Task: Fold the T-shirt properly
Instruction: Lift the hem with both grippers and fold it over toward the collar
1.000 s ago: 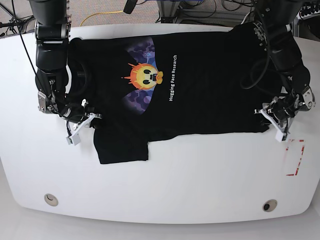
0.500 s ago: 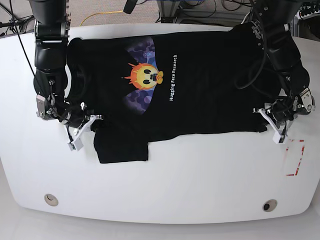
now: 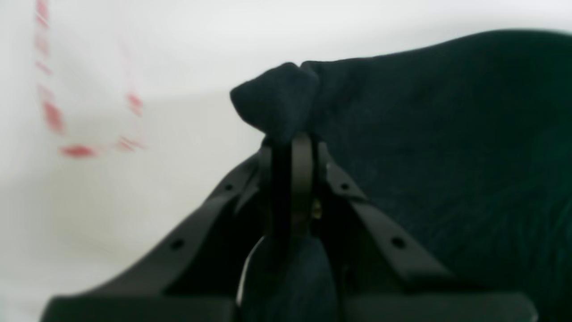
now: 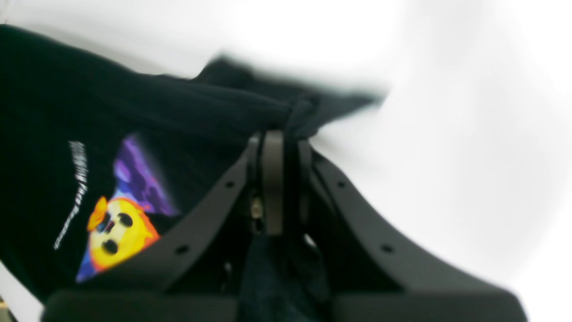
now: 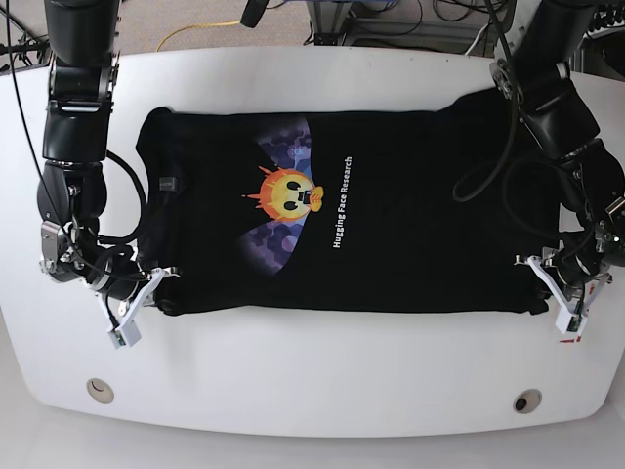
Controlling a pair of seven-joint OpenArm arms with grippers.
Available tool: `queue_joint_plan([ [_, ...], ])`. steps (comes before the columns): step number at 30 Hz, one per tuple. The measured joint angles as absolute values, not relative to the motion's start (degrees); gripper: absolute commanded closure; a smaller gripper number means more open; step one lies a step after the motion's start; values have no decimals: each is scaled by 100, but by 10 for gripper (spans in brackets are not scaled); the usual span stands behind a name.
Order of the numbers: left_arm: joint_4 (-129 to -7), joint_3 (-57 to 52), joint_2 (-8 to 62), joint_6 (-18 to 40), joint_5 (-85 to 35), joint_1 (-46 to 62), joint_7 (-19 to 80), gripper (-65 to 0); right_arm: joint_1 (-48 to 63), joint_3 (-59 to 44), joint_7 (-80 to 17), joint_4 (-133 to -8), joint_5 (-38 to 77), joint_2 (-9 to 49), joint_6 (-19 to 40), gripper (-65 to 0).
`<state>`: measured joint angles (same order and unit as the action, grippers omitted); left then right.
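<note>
The black T-shirt (image 5: 410,234) is spread out with its near edge held up off the white table (image 5: 312,371), its orange and purple print (image 5: 288,195) facing up. My left gripper (image 5: 539,283) is on the right of the base view, shut on the shirt's near right corner. Seen from the left wrist, that gripper (image 3: 292,143) pinches a bunched tip of cloth (image 3: 277,98). On the other side of the base view, my right gripper (image 5: 161,288) is shut on the near left corner. The right wrist view has this gripper (image 4: 279,138) clamped on a fold of the T-shirt (image 4: 178,107), with the print (image 4: 116,223) below.
A red dashed mark (image 5: 574,327) is on the table just beside my left gripper, and the same mark (image 3: 67,112) shows in the left wrist view. Two round holes (image 5: 99,390) (image 5: 527,402) sit near the table's front edge. Cables lie behind the table.
My left gripper has shut on the corner. Both arms have pulled toward the front edge, drawing the shirt's near edge with them. The sleeve that stuck out at the front left is now tucked in line.
</note>
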<state>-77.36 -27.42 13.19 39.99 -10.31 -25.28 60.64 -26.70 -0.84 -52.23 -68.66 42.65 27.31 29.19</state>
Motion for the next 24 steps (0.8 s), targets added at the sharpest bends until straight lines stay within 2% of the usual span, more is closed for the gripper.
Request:
queue_joint_plan([
  [13,-9214,-2681,1192,4018,-1055,-3227,6206,0,-4281,-62,-5900,-6886,4351,3011,2978,0],
  [18,-9692,-2685,1179,4038,-1153,-3922,6812,0,-5159,-69,-6292,-6884,4335,3144,3085,0],
  [24,-9804,-2696,1203,4032,-1151,-4899,6923,0,-6267,-36,-6643,-6895,4392,3164,3227,0],
])
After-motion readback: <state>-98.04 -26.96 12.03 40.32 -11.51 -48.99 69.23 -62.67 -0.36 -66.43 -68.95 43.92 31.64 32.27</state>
